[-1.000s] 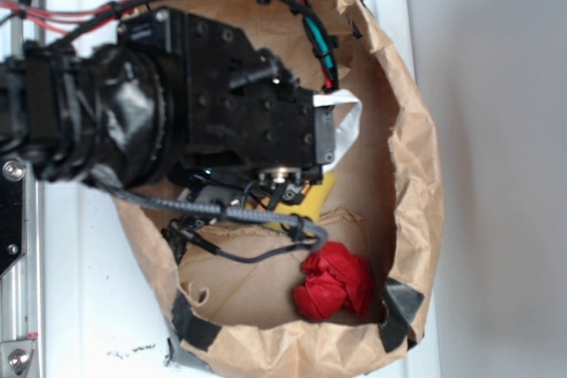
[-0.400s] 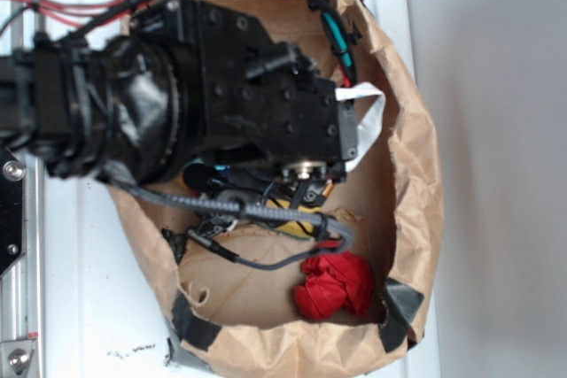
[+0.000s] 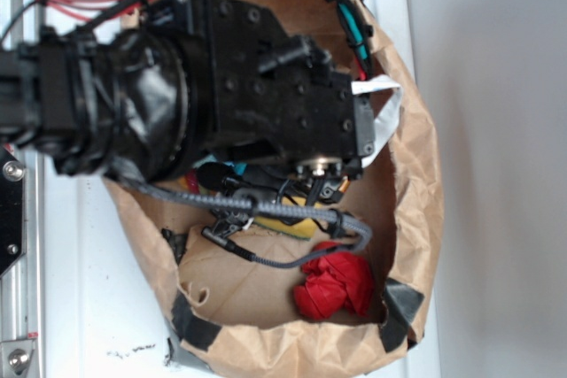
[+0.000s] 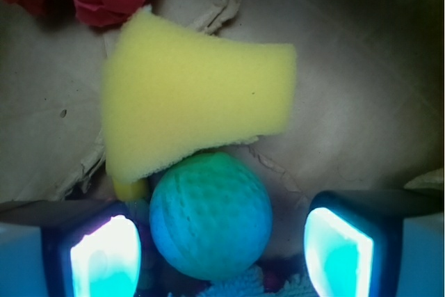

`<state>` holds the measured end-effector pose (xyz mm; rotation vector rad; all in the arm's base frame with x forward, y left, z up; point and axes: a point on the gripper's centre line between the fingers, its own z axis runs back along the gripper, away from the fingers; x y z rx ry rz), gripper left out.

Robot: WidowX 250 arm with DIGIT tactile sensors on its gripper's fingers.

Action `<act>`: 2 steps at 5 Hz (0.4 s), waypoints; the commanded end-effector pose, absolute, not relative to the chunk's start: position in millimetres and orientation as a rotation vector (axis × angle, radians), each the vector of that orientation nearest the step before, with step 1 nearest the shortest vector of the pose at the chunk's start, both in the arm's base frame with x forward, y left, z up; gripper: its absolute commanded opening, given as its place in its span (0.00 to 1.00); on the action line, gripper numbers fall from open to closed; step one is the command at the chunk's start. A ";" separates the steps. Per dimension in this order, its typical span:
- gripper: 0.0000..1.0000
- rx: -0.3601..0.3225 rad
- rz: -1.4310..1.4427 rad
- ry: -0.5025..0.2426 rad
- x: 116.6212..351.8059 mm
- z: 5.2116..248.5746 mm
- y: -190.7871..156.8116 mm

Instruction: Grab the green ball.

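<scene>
Green ball: round, dimpled mint-teal, touching yellow sponge. Gripper jaws wide, flanking ball without contact. Exterior view: arm hides ball; paper bag visible.

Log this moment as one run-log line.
phase: pre-grasp | gripper: open, straddling green ball | contact: none | yellow sponge: overlapping ball's far edge

The black arm reaches in from the left, its wrist bent down. The gripper stands spread wide, one finger on each side.
</scene>
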<state>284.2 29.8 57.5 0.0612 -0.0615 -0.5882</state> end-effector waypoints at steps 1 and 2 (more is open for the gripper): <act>1.00 0.083 -0.597 -0.120 293.2 74.9 26.9; 1.00 0.081 -0.617 -0.102 287.5 67.5 23.5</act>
